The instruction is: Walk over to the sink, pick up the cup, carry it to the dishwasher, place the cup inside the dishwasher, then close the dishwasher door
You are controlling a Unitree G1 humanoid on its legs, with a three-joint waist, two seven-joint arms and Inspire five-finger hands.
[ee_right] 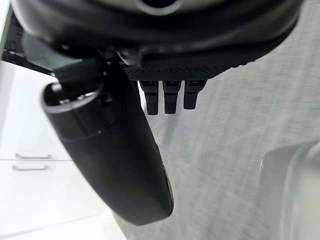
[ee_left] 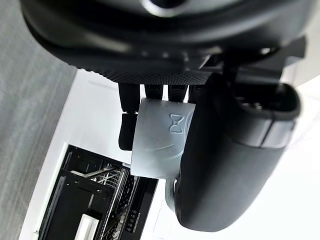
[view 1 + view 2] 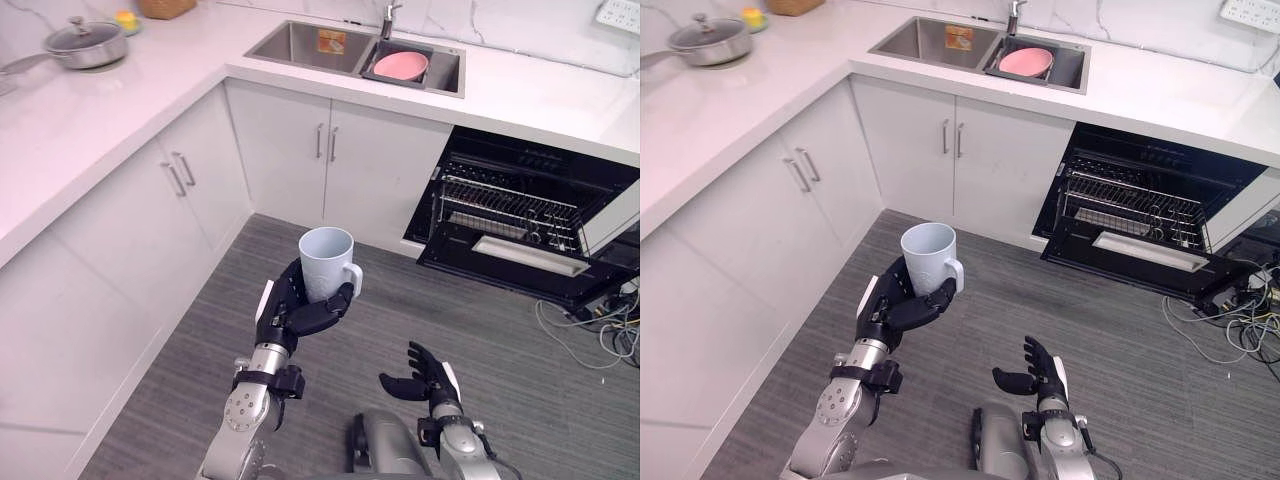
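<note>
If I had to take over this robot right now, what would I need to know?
Left hand: shut on the cup, held upright above the floor.
Right hand: open, empty, low in front of the robot.
Dishwasher: ahead to the right, its door folded down, rack in view.
Done: cup is out of the sink and in hand.
Left: carry it to the dishwasher, set it inside, close the door.
</note>
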